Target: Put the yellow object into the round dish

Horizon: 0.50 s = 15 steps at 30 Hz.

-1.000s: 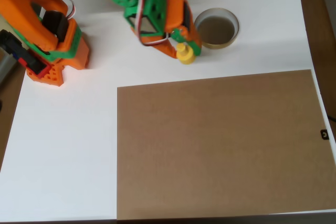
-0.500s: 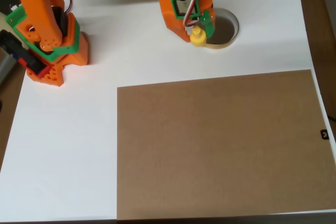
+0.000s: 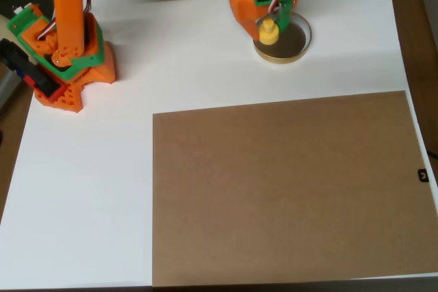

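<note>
Fingers (image 3: 272,24) clamp yellow object (image 3: 268,31) | over round dish (image 3: 295,46) (left rim hidden)

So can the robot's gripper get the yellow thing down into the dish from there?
Probably yes. The gripper holds the peg right over the dish, and nothing lies between them.

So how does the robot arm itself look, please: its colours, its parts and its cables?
The arm is built of bright orange and green plastic pieces. Its orange base carries red and black parts at the left side. White and red cables run along the base and near the pincer, whose block is orange with a green frame around a pale grey motor.
</note>
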### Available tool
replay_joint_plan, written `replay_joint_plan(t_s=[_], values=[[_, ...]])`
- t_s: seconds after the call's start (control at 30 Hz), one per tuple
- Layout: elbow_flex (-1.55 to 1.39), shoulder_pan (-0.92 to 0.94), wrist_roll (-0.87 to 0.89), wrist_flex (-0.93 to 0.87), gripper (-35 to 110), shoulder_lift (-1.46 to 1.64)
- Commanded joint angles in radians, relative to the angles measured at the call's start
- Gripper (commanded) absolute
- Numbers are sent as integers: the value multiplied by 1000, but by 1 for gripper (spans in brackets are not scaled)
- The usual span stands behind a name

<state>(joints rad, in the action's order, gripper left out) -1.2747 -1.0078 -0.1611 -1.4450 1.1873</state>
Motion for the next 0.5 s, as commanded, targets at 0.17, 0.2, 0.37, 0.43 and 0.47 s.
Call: replay_joint_plan(t_s=[0.17,0.2,0.37,0.43,0.47], values=[[250,-46,-12,-72,0,-91],[273,-48,-12,-80,0,-109],[376,-55,-12,-109,0,-193],[396,-55,-11,-109,0,-212],[405,-55,-9,-110,0,-218]])
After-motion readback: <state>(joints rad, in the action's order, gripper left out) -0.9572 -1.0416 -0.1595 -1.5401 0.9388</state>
